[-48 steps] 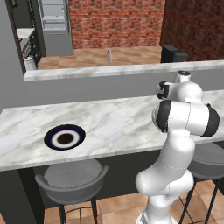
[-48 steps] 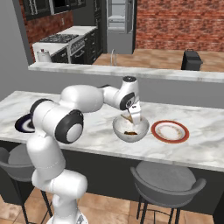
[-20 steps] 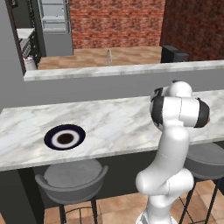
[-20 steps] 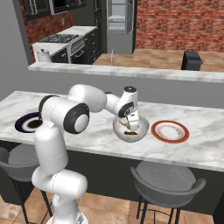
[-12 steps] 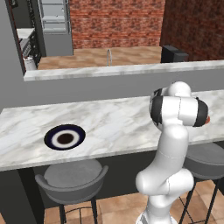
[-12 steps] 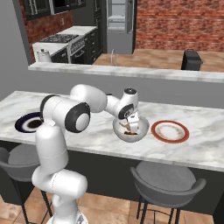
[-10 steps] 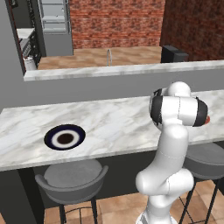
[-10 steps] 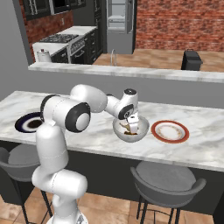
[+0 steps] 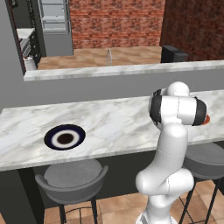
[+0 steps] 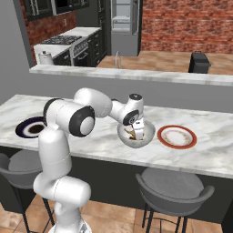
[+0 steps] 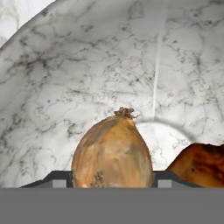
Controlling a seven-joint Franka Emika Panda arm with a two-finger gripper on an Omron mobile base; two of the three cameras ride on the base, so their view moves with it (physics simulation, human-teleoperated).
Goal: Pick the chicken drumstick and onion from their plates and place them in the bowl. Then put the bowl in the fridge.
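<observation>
I had the gripper [image 10: 134, 132] down in the marbled white bowl [image 10: 146, 139], jaws pinching the round tan onion [image 11: 112, 151] beside the orange-brown chicken drumstick [image 11: 200, 162]; releasing seemed next.

No readable text, labels, brands, numbers or signs anywhere: none on the table, plates, bowl, fridge, stove, stools or robot arm in any of the three views.

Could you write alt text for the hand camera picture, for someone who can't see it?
A tan onion sits between the tool's two dark finger tips, inside a pale marbled bowl. The brown chicken drumstick lies just beside it at the lower right.
</observation>
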